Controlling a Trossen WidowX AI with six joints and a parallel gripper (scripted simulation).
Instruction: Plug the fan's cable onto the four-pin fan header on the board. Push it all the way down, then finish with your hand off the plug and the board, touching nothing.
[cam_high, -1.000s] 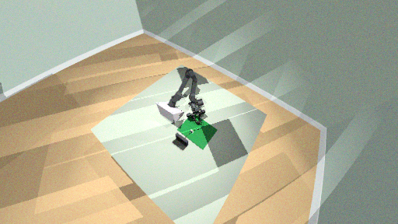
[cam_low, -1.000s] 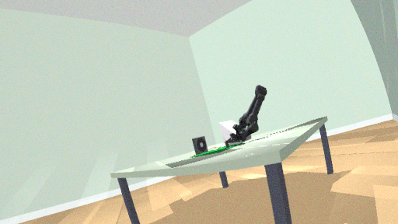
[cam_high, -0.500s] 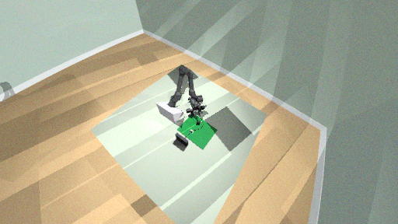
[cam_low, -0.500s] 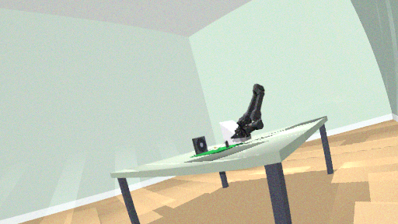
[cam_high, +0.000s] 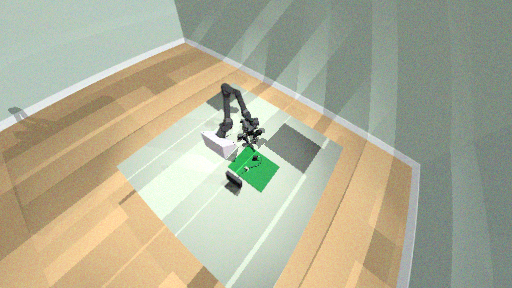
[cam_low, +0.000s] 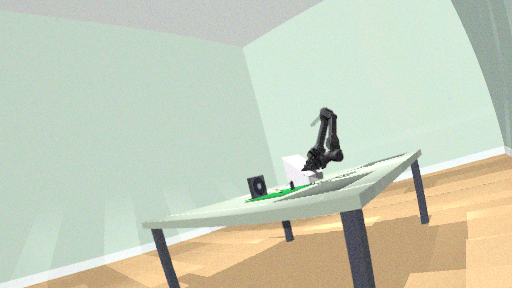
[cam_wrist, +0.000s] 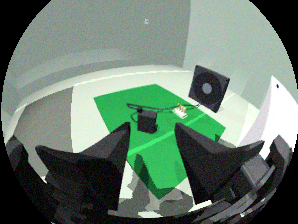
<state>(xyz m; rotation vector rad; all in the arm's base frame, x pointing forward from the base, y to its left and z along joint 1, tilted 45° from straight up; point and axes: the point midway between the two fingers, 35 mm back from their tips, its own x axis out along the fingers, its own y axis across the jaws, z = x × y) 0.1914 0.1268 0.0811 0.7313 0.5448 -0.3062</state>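
The green board (cam_high: 265, 177) (cam_low: 280, 192) (cam_wrist: 113, 106) lies on the table. A black plug (cam_high: 255, 158) (cam_wrist: 147, 121) stands upright on the board, and its thin dark cable (cam_wrist: 160, 106) runs towards the black fan (cam_high: 233, 178) (cam_low: 256, 186) (cam_wrist: 210, 87) at the board's edge. A small white pin header sits on the board beside the cable near the fan. The header itself shows plainly, apart from the plug. My gripper (cam_high: 248, 140) (cam_low: 315, 172) (cam_wrist: 153, 127) is open and empty. It hangs above the board, drawn back from the plug, with a clear gap to it.
A white box (cam_high: 218, 143) (cam_low: 297, 170) (cam_wrist: 280, 110) stands next to the board by the arm's base. The pale table (cam_high: 210, 220) (cam_low: 320, 200) extends well beyond the board on all sides.
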